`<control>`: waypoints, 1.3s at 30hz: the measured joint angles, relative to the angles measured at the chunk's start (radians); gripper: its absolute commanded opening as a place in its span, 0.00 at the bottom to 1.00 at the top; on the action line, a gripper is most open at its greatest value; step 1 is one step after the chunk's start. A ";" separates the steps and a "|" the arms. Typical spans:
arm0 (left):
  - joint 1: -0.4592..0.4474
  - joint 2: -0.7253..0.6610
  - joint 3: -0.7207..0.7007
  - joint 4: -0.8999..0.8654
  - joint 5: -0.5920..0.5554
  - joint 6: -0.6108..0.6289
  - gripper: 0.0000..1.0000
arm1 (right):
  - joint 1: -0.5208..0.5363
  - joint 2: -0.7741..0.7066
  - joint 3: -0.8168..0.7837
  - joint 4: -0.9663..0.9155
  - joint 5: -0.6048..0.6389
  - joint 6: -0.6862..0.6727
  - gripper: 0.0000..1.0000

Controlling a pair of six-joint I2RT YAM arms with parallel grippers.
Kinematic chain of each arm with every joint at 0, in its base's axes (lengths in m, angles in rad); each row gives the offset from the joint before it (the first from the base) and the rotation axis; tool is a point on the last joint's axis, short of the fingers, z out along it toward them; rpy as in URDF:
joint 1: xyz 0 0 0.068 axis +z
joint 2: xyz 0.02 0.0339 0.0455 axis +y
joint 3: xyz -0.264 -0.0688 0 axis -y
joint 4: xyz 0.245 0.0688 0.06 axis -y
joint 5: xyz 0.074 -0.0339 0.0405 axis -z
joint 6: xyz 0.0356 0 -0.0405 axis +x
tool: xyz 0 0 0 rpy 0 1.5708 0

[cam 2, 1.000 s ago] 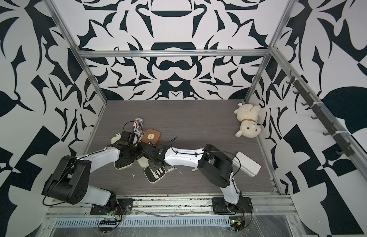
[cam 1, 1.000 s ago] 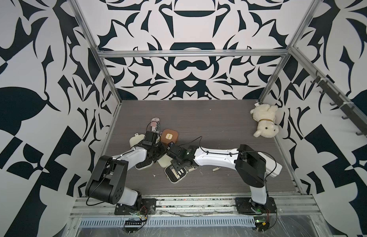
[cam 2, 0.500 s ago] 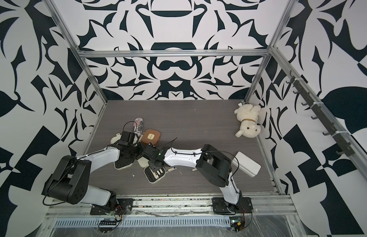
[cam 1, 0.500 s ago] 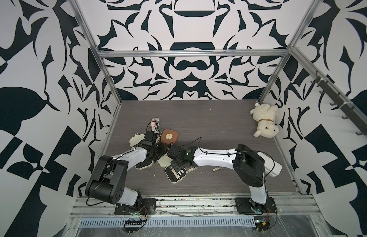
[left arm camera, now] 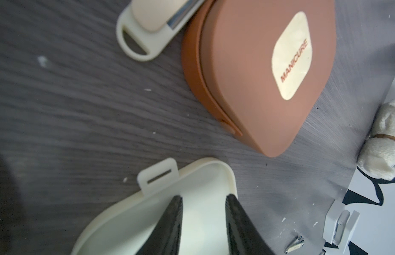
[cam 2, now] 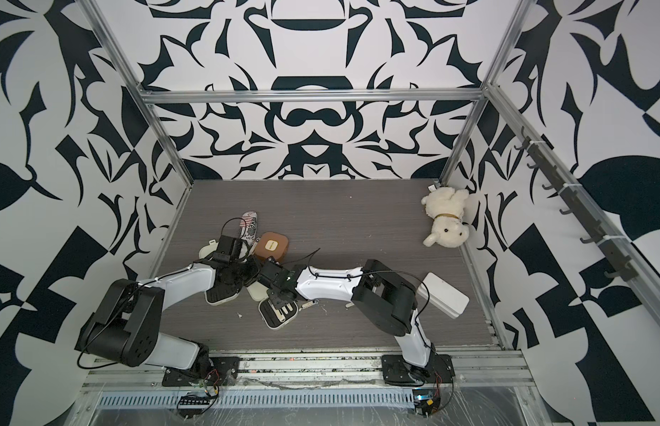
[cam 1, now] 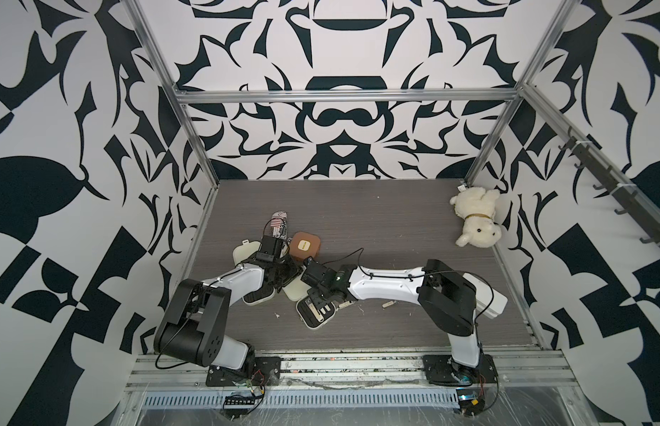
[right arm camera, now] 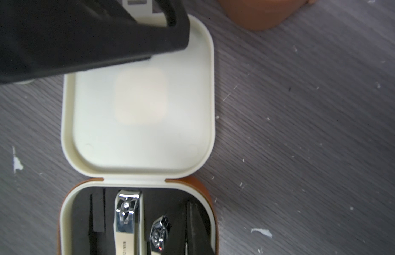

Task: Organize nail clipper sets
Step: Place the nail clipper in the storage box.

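Observation:
An open nail clipper case (cam 1: 315,311) (cam 2: 278,311) lies near the table's front, its cream lid (right arm camera: 139,106) flat behind the black insert (right arm camera: 97,216). Two clippers (right arm camera: 127,220) (right arm camera: 159,234) sit in the insert. My right gripper (right arm camera: 191,207) is shut, its tips down in the insert's outer slot; only a thin pale line shows between them. My left gripper (left arm camera: 204,198) rests on the lid's inside near its tab, fingers apart with nothing between. The brown case (cam 1: 304,245) (left arm camera: 258,72) stands closed just behind. A second open cream case (cam 1: 258,297) lies under the left arm.
A loose cream clipper (left arm camera: 152,26) lies beside the brown case, and a small metal one (left arm camera: 296,241) lies further off. The striped, patterned object (cam 1: 279,223) is behind the left wrist. The plush dog (cam 1: 476,221) sits in the back right corner.
The right forearm has come down slightly over the open case. The left arm and the cases have not moved.

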 measured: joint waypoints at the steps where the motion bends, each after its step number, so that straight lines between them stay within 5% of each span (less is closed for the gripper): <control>1: 0.000 0.000 0.000 0.000 0.000 0.000 0.37 | 0.000 0.000 -0.001 0.002 0.000 0.001 0.09; 10: 0.000 0.000 0.019 -0.032 0.000 0.018 0.39 | 0.000 -0.005 -0.016 0.021 0.003 0.008 0.09; 13: 0.000 -0.010 0.041 -0.092 -0.001 0.031 0.48 | 0.000 -0.005 -0.010 0.013 0.004 0.006 0.11; 18: 0.000 -0.085 0.089 -0.257 -0.013 0.052 0.78 | 0.000 -0.005 0.023 -0.042 0.008 -0.005 0.15; 26: 0.004 -0.248 0.143 -0.380 -0.025 0.072 0.82 | -0.001 -0.040 0.055 -0.086 0.008 -0.019 0.15; 39: 0.010 -0.417 -0.097 -0.350 -0.002 0.010 1.00 | 0.050 -0.114 -0.048 -0.085 -0.016 0.019 0.12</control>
